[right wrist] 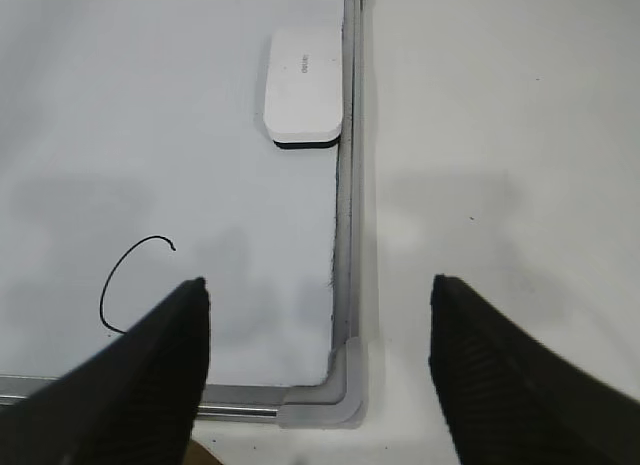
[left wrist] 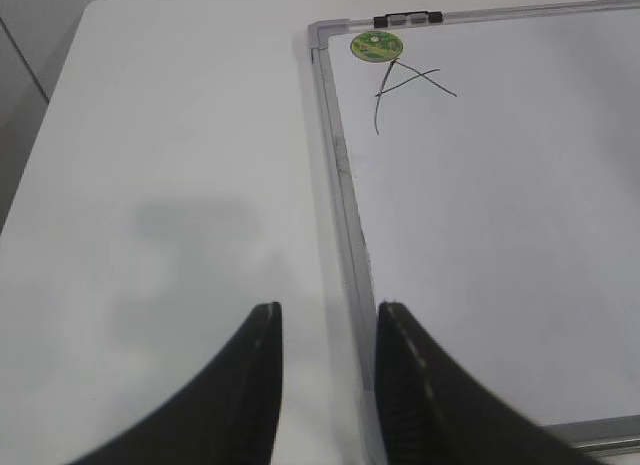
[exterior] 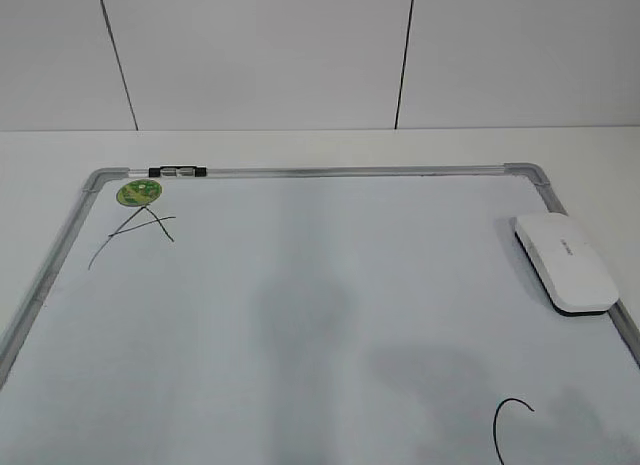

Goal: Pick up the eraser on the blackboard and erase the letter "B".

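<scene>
Eraser [right wrist: 306,85] flat on the whiteboard [right wrist: 150,115], touching its right frame rail, well ahead of the right gripper [right wrist: 318,325]. Right fingers [right wrist: 150,370] spread wide, empty, straddling that rail. Left gripper [left wrist: 325,330] over the left rail, fingers [left wrist: 255,375] narrowly parted, holding nothing.

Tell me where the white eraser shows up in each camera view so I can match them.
Exterior view: the eraser lies at the right, against the whiteboard frame's right side.
Left wrist view: not in it.
Right wrist view: the eraser sits top centre, beside the frame's right rail.
Shared landmark: the handwritten "C" appears in both the exterior and right wrist views.
</scene>
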Robot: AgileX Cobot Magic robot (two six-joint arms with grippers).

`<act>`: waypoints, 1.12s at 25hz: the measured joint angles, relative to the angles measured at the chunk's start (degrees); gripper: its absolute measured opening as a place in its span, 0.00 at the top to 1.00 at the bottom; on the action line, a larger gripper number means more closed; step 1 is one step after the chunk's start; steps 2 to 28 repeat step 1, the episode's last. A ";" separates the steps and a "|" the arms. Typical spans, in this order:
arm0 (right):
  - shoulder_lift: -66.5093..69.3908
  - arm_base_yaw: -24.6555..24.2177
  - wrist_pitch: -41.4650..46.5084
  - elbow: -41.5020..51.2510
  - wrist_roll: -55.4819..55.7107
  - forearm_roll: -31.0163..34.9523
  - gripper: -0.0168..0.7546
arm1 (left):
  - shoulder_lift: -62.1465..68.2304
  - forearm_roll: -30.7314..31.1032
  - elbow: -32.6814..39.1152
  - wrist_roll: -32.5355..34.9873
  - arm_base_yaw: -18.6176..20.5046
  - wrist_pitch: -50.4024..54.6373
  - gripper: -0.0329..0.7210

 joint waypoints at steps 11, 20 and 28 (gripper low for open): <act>0.00 0.00 -0.09 0.00 0.00 -0.10 0.29 | 0.00 0.00 0.00 0.00 0.00 0.00 0.64; 0.00 0.00 -0.09 0.00 0.00 -0.10 0.29 | 0.00 0.00 0.00 0.00 0.00 0.00 0.64; 0.00 0.00 -0.09 0.00 0.00 -0.10 0.29 | 0.00 0.00 0.00 0.00 0.00 0.00 0.64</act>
